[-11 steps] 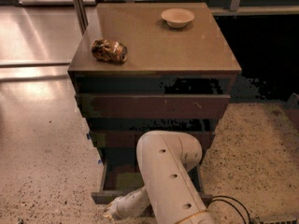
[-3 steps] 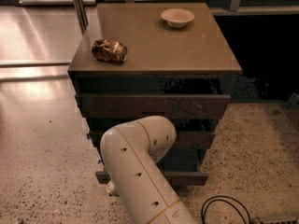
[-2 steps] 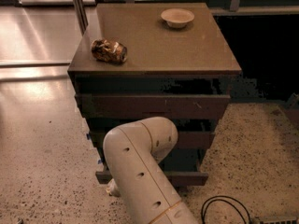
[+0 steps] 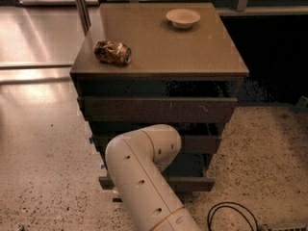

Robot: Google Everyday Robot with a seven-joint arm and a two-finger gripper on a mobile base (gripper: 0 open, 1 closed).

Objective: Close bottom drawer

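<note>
Bottom drawer [image 4: 190, 183] sits slightly open, gripper [image 4: 114, 191] beside its left front corner.

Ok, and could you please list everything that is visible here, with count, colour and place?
cabinet: one, brown, centre of view
bowl: one, cream, back right of the cabinet top
can: one, brown, front left of the cabinet top
top drawer: one, dark brown, just under the top
middle drawer: one, dark brown, partly behind the arm
bottom drawer: one, dark brown, lowest, sticking out a little
cable: one, black, on the floor, lower right
floor: one, speckled beige, around the cabinet
arm: one, white, in front of the lower drawers
claw: one, pale, mostly hidden behind the arm, at the bottom drawer's left end
</note>
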